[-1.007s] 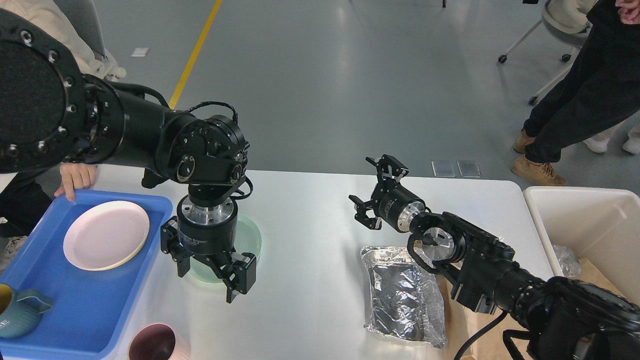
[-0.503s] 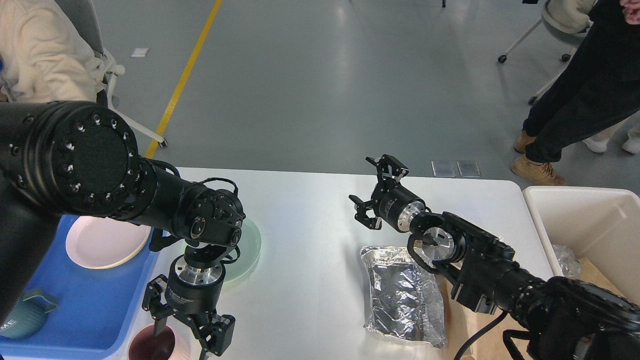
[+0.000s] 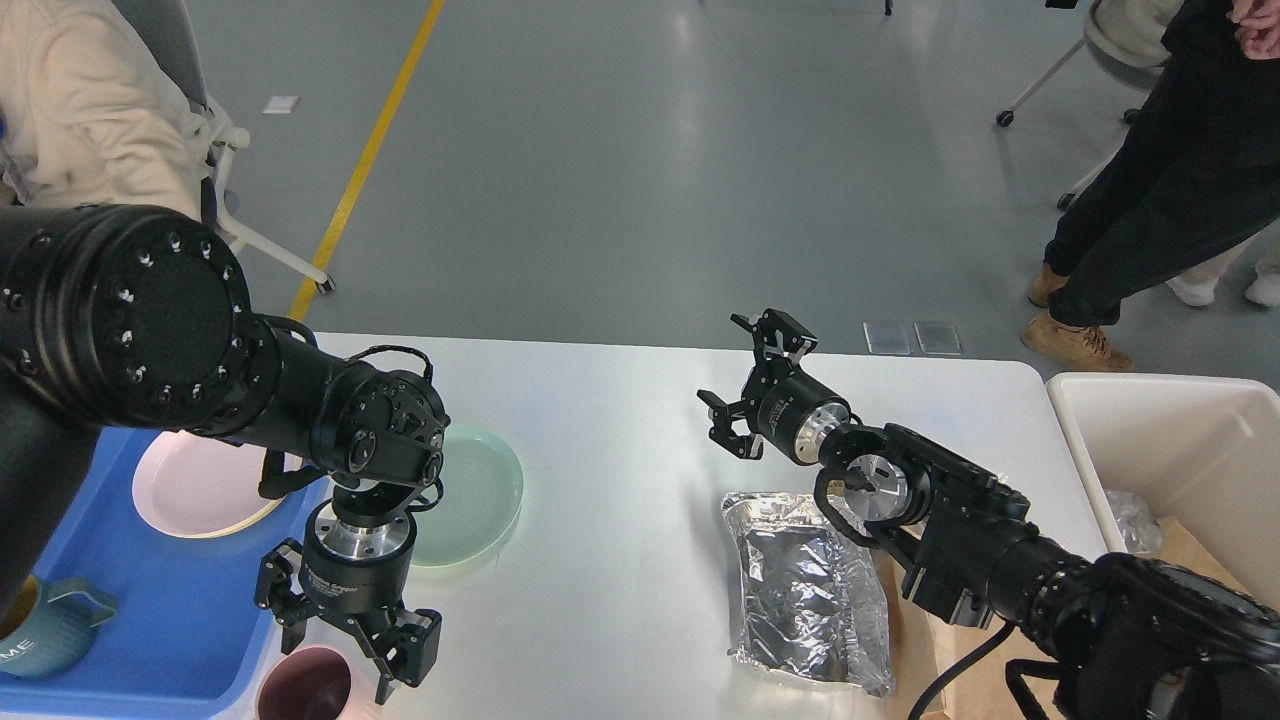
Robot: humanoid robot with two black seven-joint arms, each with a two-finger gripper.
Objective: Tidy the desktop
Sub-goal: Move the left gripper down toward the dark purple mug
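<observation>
A: How many things are sitting on the desktop (image 3: pixel 620 420) now?

B: The desktop, smooth, white and round-cornered, is filling the middle of the view. On it I am counting one pale green plate (image 3: pixel 472 490), one pink cup (image 3: pixel 310 688) at the near edge, one foil pouch (image 3: pixel 805 590) and one blue tray (image 3: pixel 150 640) at the left. The tray is holding one pink plate (image 3: pixel 190 485) and one teal mug (image 3: pixel 45 625). One cream bin (image 3: pixel 1180 450) is standing just beside the right end.

A: And the grippers?

B: Two. The left gripper (image 3: pixel 345 640) is pointing down with its fingers spread wide, gripping nothing, hanging just over the cup's rim. The right gripper (image 3: pixel 752 385) is also spread wide and empty, hovering over the far middle of the top.

A: What is differing from half a second ago?

B: The left arm is sitting slightly further left and its gripper slightly lower, so more of the green plate is showing. The right arm is staying where it was.

A: Textures?

B: The pouch is crinkled, shiny silver, roughly rectangular, lying partly on brown paper (image 3: pixel 920 640). Both plates are round and matte; the green one is showing faint concentric rings. The tray is glossy plastic with a raised rim.
</observation>
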